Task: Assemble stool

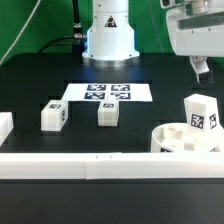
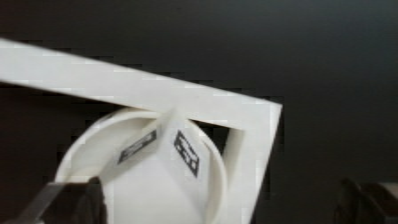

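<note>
**Open tool hangs above a stool leg standing in the round seat**

From the exterior view's left: a loose white tagged leg lies on the black tabletop. A second leg lies just in front of the marker board. Both are well apart from the seat, likely waiting their turn. A long white border rail runs along the near edge. At the exterior view's right, the round white stool seat sits tucked into the rail's corner, which would brace it while legs go in. A third leg stands upright in the seat. Above it hangs the tool, jaws spread wide and gripping nothing — the wrist view shows its dark fingers far apart. The leg seems placed; whether it is fully seated cannot be told.
</note>
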You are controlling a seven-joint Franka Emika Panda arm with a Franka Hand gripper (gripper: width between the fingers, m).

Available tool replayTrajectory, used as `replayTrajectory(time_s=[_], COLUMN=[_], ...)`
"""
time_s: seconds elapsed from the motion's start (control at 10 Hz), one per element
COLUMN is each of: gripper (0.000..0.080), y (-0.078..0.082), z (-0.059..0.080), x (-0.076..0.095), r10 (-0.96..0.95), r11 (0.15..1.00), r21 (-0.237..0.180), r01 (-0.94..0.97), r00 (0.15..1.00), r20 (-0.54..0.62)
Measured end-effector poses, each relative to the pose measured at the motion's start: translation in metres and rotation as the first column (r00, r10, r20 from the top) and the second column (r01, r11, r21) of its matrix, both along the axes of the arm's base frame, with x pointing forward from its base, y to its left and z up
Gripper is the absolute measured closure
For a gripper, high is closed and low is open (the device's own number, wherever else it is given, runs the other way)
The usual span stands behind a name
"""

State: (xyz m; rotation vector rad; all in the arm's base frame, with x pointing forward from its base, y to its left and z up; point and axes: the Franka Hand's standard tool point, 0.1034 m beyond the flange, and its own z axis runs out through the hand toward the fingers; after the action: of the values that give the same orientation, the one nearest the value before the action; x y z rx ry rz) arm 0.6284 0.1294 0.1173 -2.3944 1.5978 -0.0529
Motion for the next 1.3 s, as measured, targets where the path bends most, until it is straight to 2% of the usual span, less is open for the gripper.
replayTrajectory(time_s=[0.4, 0.5, 0.6, 0.7, 0.8, 0.9, 1.0, 1.2, 1.3], gripper=[0.015, 0.015, 0.015, 0.015, 0.015, 0.015, 0.015, 0.015, 0.015], y=[-0.001, -0.002, -0.003, -0.002, -0.002, 0.0, -0.004, -0.006, -0.009], z=[-0.001, -0.001, -0.003, -0.004, -0.004, -0.006, -0.006, -0.007, -0.007], x=[0.0, 0.0, -0.001, -0.002, -0.001, 0.001, 0.008, 0.007, 0.008], r10=[0.242, 0.326, 0.521, 0.599, 0.72, 0.803, 0.839, 0.895, 0.941], r11=[0.969, 0.944, 0.847, 0.792, 0.678, 0.57, 0.516, 0.413, 0.299], r21=[-0.053, -0.077, -0.15, -0.168, -0.201, -0.214, -0.258, -0.275, -0.291], r01=[-0.239, -0.322, -0.51, -0.587, -0.707, -0.793, -0.817, -0.868, -0.909], r00=[0.969, 0.944, 0.853, 0.8, 0.694, 0.593, 0.542, 0.443, 0.332], r20=[0.043, 0.052, 0.042, 0.024, -0.011, -0.059, -0.041, -0.054, -0.071])
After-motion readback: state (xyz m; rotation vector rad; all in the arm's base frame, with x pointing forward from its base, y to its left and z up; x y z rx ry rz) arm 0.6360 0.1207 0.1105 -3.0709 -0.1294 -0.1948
